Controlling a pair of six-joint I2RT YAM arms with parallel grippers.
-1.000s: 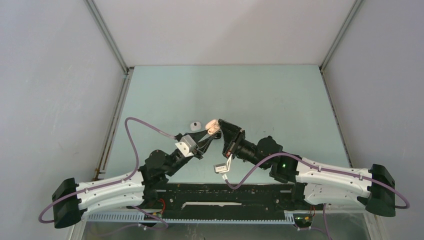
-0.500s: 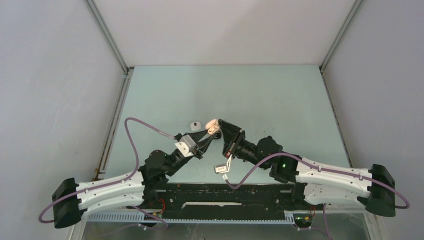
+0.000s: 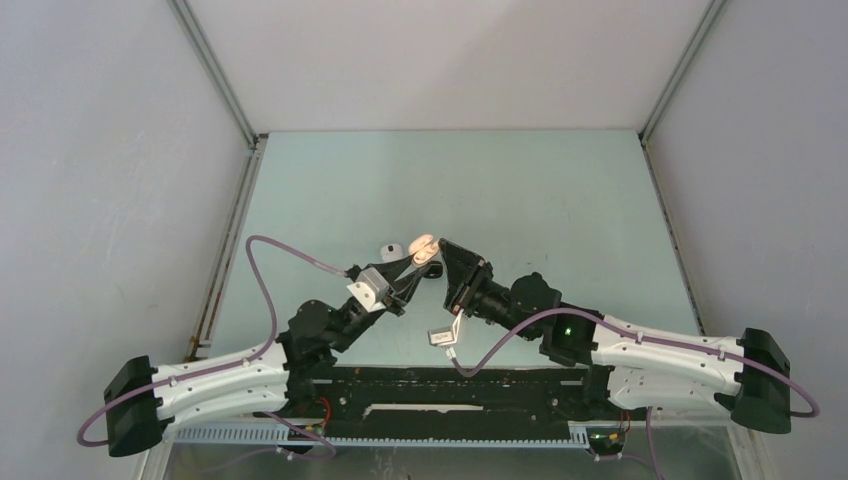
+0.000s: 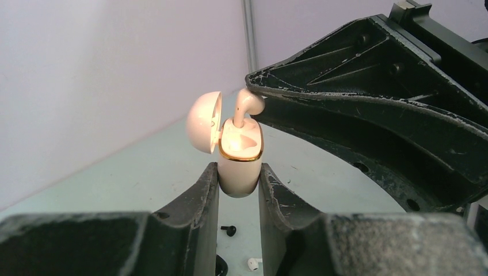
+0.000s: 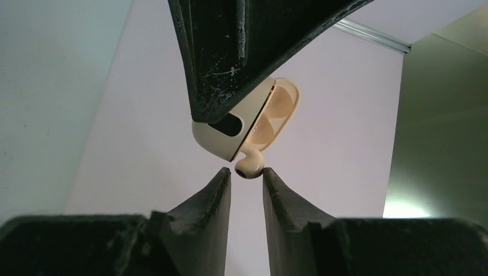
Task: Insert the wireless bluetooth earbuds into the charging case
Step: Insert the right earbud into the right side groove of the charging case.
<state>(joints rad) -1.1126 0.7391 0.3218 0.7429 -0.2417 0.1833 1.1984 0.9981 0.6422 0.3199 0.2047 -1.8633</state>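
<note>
Earbud point(image 4: 250, 102), pale cream, stem apparently inside open charging case point(image 4: 239, 169)

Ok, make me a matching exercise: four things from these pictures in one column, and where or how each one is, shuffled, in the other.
1. charging case
2. case lid
3. earbud
4. loose white bud

A. lying on the table
B. swung open
C. stem in the case, head out
D. clamped by the left gripper

Pairs: 1-D, 2-B, 3-C, 4-A
</note>
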